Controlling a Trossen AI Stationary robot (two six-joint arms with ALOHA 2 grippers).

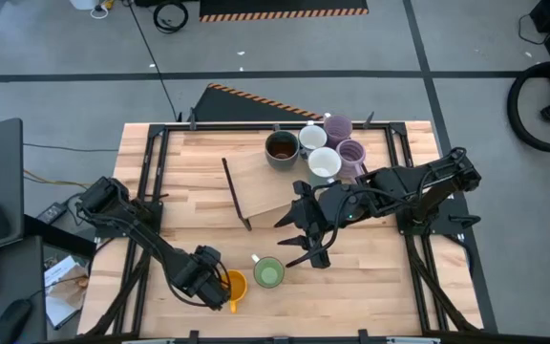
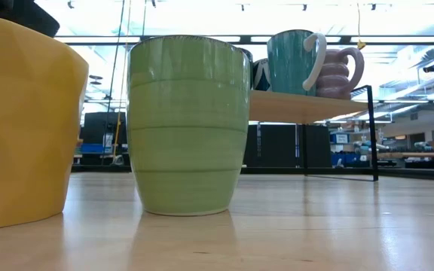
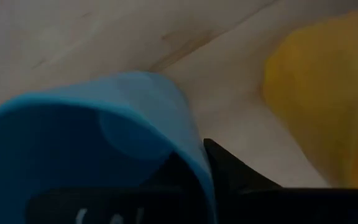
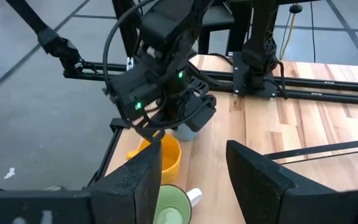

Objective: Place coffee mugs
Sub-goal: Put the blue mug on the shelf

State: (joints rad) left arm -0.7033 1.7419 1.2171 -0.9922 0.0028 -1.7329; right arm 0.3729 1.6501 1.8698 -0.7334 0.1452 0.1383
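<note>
Left gripper (image 1: 210,280) at near-left table edge, clamped on rim of a blue ceramic mug (image 3: 92,143), just left of the orange ceramic mug (image 1: 236,284). Green ceramic mug (image 1: 268,273) sits right of that. Right gripper (image 1: 306,235) hovers beyond the green mug, fingers spread, empty. Best lift the blue mug straight up, clear of orange, release once flat on the raised shelf with the other mugs.

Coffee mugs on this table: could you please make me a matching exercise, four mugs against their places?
1. blue mug
2. green mug
3. orange mug
4. dark brown mug

A. beside the white mugs, at the far side
B. standing on the table next to the left gripper
C. held in the left gripper
D. just before the open right gripper

Pairs: 1-C, 2-D, 3-B, 4-A
</note>
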